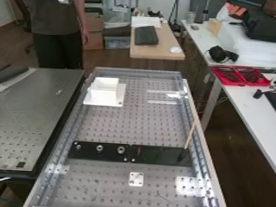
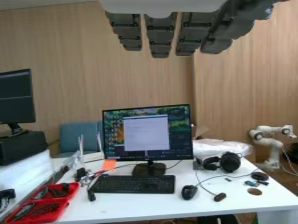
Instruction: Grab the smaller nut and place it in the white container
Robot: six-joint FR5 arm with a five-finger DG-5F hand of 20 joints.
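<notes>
1. The dark grey hand (image 2: 159, 37) is released: its fingers extend nearly straight, side by side, with nothing grasped between them.
2. Clear of the hand's touch, the smaller nut (image 1: 77, 147), a small round metal piece, stands on a flat black bar (image 1: 89, 155) laid across the perforated grey metal bench (image 1: 101, 124). Its direction from the hand I cannot tell.
3. Also apart from the hand, the round metal larger nut (image 1: 99, 148) stands just beside the smaller one, and the ring-shaped metal bearing (image 1: 121, 149) comes next in the same row.
4. The white container (image 1: 104, 95), a box with straight walls on a flat white plate (image 1: 119, 101), is on the bench too, untouched by the hand and farther along than the bar.
5. A thin, light brown rod (image 1: 191, 133) stands tilted at the bar's far end from the smaller nut, free of the hand.
6. Well beyond the hand's fingertips is a white desk (image 2: 133, 205) bearing a black-framed monitor (image 2: 148, 132), a black keyboard (image 2: 133, 184), a black mouse (image 2: 189, 192) and black headphones (image 2: 230, 162).
</notes>
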